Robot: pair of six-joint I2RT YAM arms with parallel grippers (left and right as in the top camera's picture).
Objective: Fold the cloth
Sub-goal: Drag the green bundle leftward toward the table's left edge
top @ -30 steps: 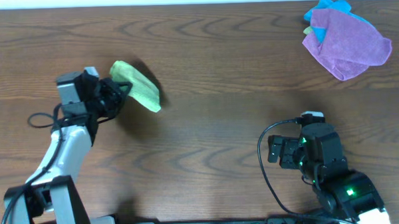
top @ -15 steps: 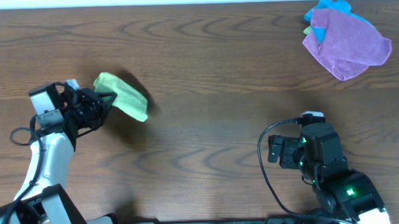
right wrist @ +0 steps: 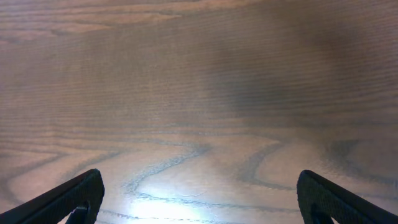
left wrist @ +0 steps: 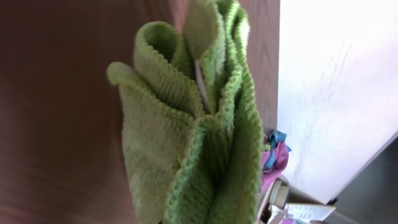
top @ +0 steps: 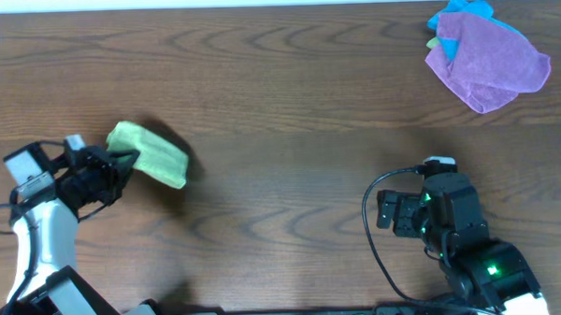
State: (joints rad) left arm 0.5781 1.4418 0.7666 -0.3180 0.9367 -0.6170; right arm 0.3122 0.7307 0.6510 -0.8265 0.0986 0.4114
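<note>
The left gripper (top: pixel 120 163) stays clamped on the bunched, ribbed green microfibre cloth (top: pixel 150 153), which hangs above the table in loose folds (left wrist: pixel 193 137). Since a second ago this arm has swung the cloth leftward and nearer the front edge. The right gripper (right wrist: pixel 200 200) has not moved and rests low over bare wood, fingers spread wide. The dark brown wood-grain table (top: pixel 288 101) carries a crumpled purple cloth (top: pixel 488 66) over a blue cloth (top: pixel 462 9) at its far right corner, unchanged. A pale surface lies beyond the far edge.
</note>
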